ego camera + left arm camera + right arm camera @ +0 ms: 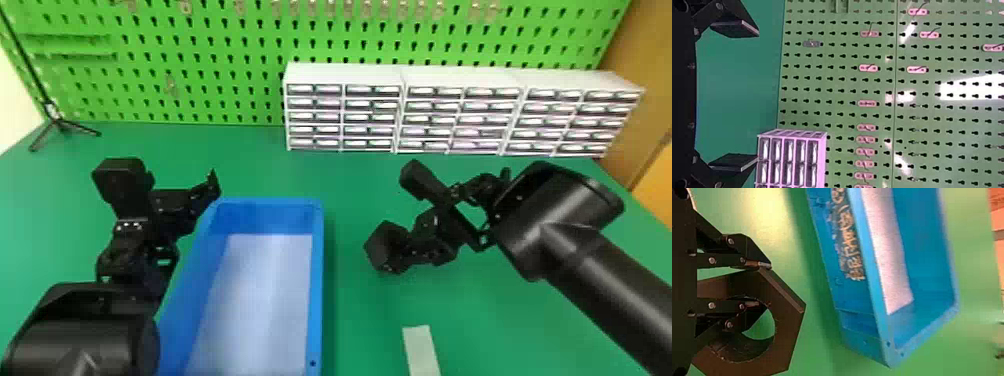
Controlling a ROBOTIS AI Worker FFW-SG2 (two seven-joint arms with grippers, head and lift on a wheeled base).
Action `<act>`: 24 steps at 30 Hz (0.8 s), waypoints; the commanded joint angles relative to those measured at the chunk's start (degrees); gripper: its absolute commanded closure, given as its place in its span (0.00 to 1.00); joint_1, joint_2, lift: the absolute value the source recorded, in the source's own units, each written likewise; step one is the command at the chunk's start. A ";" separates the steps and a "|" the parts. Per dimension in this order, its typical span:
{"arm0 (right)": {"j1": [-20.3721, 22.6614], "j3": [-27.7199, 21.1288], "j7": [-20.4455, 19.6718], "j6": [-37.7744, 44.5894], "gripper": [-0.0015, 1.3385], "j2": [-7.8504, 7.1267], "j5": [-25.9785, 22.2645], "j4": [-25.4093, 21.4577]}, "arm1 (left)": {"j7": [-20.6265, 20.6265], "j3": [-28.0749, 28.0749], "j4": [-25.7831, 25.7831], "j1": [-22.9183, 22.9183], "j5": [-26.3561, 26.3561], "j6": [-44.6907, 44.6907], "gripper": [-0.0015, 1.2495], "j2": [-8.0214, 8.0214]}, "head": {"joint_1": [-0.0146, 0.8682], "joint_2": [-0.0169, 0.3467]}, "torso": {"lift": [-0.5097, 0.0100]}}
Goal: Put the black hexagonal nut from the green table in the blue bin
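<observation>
Right wrist view: nut (789, 329) is pinched off-centre by right gripper (766, 285); left gripper (757, 96) is spread wide, empty. Bin (856, 301) may be clipped if nut sags.

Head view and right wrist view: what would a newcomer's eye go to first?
Probably the long, bright blue rectangular bin on the green table, between the robot's arms. Next, the large black hexagonal nut with a round hole, held in the robot's black right hand to the bin's right. Behind, white drawer cabinets stand before a bright green pegboard.
</observation>
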 commanded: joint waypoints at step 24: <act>-2.88 -4.13 -3.08 -4.06 0.72 6.66 -15.69 -0.15 | -0.03 -0.03 0.00 -0.19 0.18 0.00 0.13 0.00 | 0.79 0.12 | 0.80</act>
